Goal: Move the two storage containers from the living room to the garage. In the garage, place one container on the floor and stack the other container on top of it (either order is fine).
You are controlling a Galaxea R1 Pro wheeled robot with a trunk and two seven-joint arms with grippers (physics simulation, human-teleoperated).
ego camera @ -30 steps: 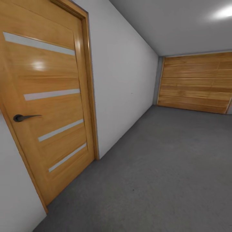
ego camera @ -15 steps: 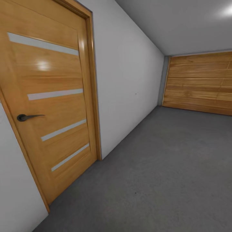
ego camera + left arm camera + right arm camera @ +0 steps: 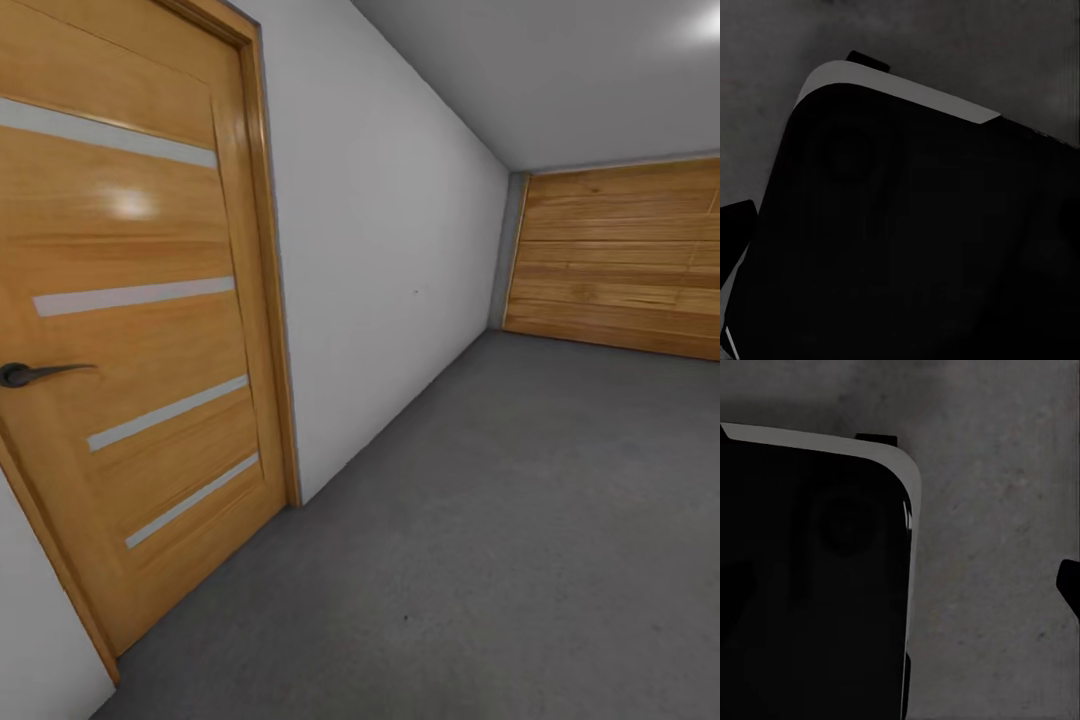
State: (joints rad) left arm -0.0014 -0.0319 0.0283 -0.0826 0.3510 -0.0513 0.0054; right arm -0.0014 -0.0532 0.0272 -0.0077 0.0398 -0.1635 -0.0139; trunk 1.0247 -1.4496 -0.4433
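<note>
I am in the garage, and the two storage containers are out of view. The dark grey concrete floor (image 3: 520, 520) stretches ahead in the head view. Both wrist views look down on that floor (image 3: 997, 510) past my own black, rounded body (image 3: 900, 240) (image 3: 802, 585). A dark tip (image 3: 735, 217) sits at the edge of the left wrist view and another dark tip (image 3: 1069, 585) at the edge of the right wrist view. Neither tells how the jaws stand.
A closed wooden door (image 3: 130, 330) with a dark lever handle (image 3: 30, 374) stands close on my left in a white wall (image 3: 390, 260). A wooden garage door (image 3: 620, 260) closes the far end. A ceiling spotlight (image 3: 705, 25) glows at the upper right.
The whole head picture has shifted, so the camera has moved: the wooden door now sits further left and looks larger. Nothing in the room itself has moved.
</note>
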